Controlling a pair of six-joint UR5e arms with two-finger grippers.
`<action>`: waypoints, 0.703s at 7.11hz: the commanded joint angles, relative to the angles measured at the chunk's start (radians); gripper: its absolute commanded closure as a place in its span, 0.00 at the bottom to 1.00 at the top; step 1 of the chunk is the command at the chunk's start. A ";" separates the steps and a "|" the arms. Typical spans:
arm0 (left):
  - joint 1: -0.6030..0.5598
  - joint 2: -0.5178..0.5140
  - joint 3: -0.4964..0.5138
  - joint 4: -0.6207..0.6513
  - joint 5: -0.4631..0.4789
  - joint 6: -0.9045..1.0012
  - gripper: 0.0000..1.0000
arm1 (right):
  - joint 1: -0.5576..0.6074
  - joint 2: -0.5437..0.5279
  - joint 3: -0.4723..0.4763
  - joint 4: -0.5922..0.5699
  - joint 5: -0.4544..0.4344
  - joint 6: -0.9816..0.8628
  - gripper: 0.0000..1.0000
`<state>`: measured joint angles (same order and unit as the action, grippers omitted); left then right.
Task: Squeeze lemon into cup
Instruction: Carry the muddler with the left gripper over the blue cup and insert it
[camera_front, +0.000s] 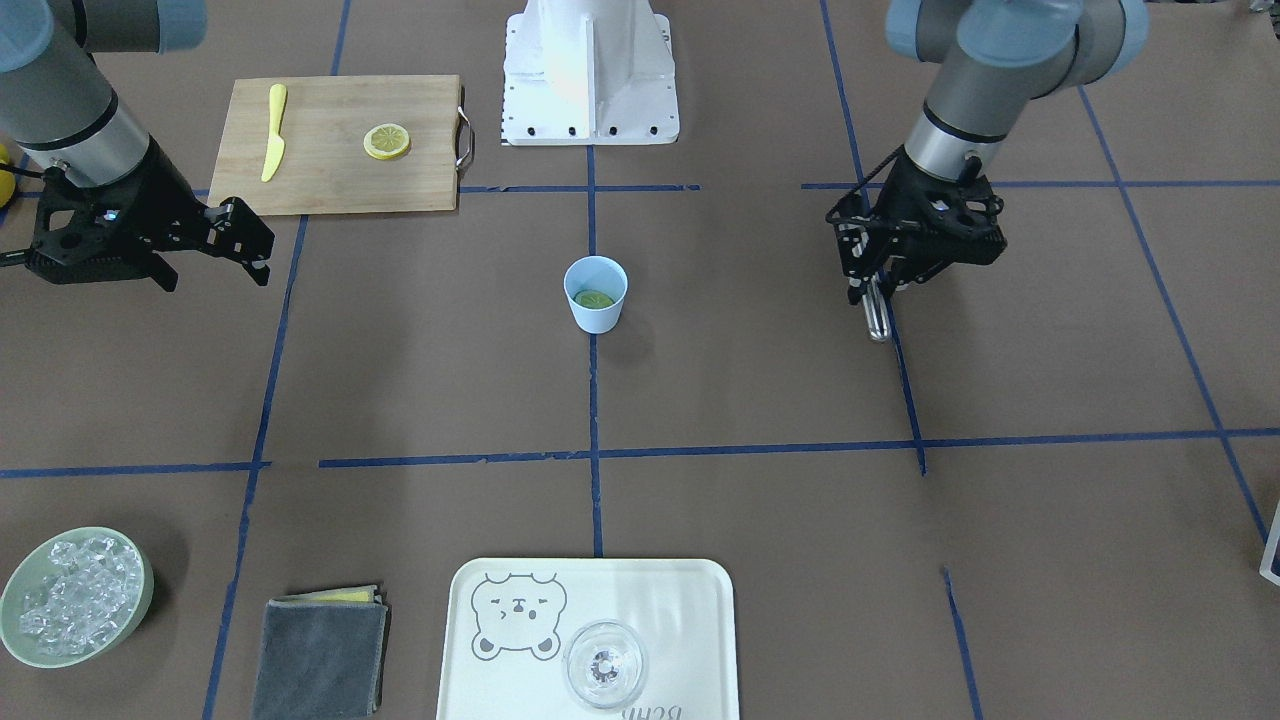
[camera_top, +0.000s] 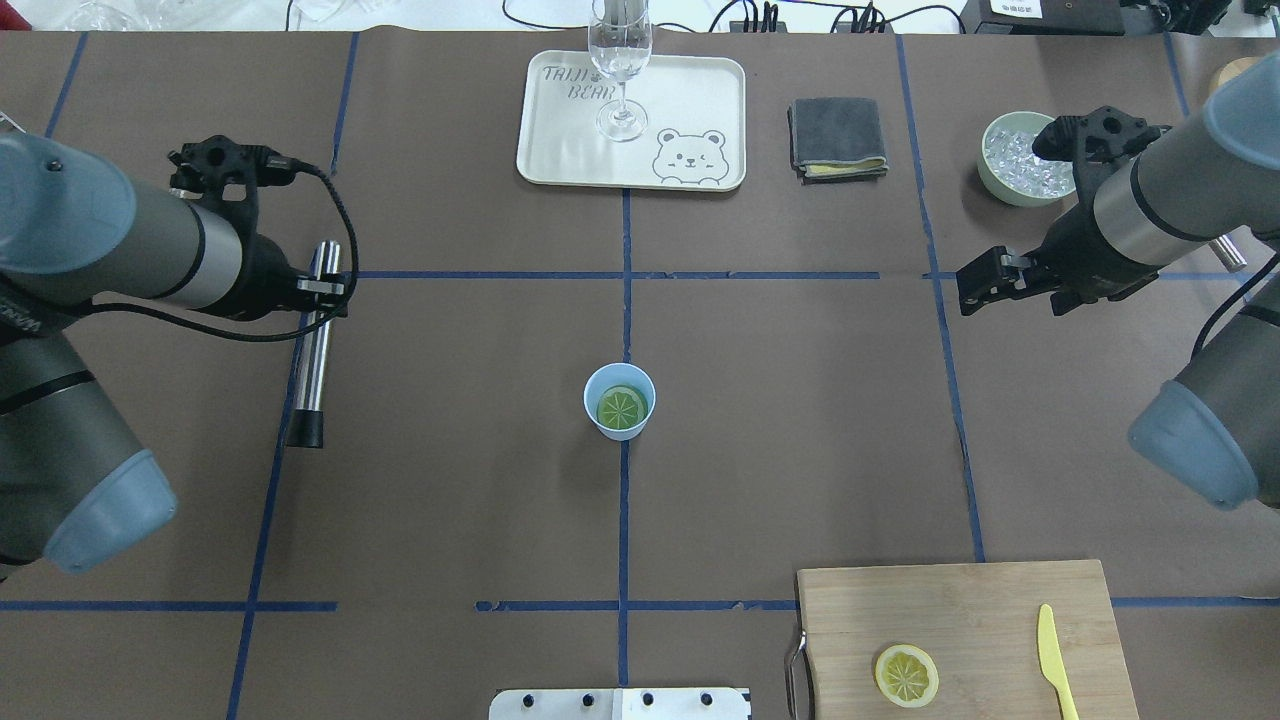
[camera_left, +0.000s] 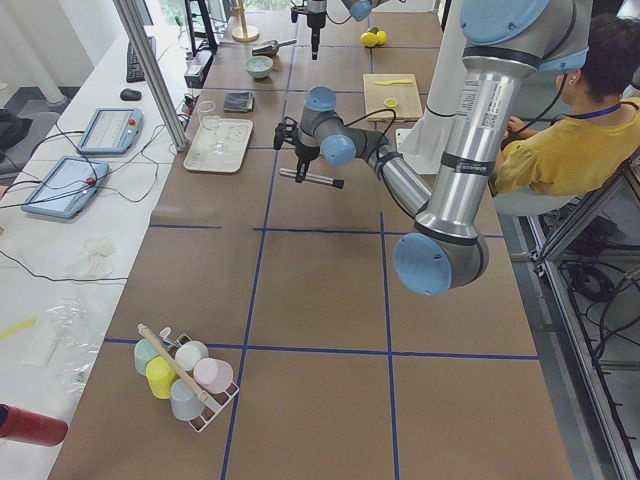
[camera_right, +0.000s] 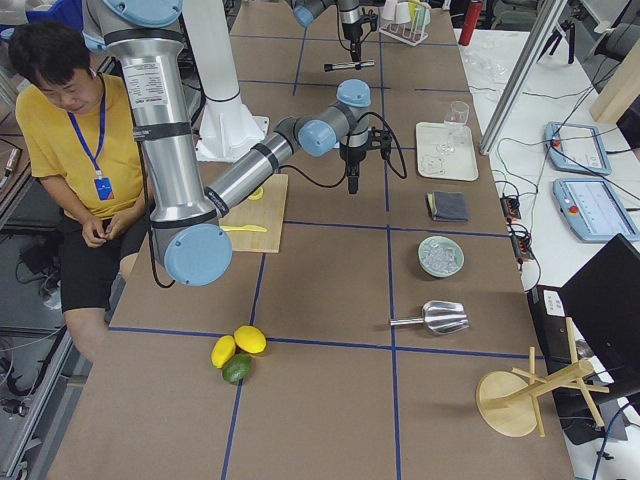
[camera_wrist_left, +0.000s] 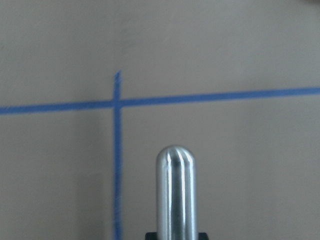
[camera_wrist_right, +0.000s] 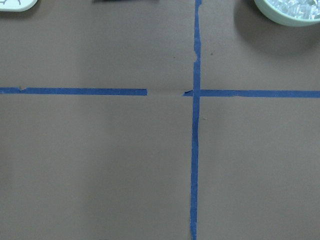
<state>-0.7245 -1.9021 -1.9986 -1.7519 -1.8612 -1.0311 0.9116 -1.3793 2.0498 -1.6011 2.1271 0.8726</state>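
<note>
On the brown taped table (camera_top: 450, 500), the left tool (camera_top: 325, 287) clamped a steel muddler (camera_top: 312, 360); the right tool (camera_top: 967, 290) stood open, empty. The tray (camera_top: 700, 90) read "BEAR".

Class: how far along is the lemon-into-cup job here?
Not done yet: only a greenish slice lies in the cup. In hand: the left pincer grips a steel rod; the right pincer is empty. Left: the lemon on the board is not yet picked up.

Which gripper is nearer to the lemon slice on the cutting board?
Right. The right gripper hovers near the cutting board holding the lemon slice; the left gripper, gripping a metal rod, is far off beyond the cup.
</note>
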 joint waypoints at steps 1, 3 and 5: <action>0.166 -0.148 -0.032 0.014 0.290 -0.059 1.00 | 0.016 -0.004 0.001 0.001 -0.001 -0.003 0.00; 0.374 -0.199 -0.034 -0.010 0.741 -0.064 1.00 | 0.036 -0.009 0.000 0.000 -0.004 -0.001 0.00; 0.378 -0.219 0.001 -0.217 0.836 -0.047 1.00 | 0.064 -0.043 -0.002 0.000 0.004 -0.001 0.00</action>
<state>-0.3636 -2.1127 -2.0121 -1.8482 -1.1292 -1.0848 0.9606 -1.4000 2.0492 -1.6013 2.1284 0.8712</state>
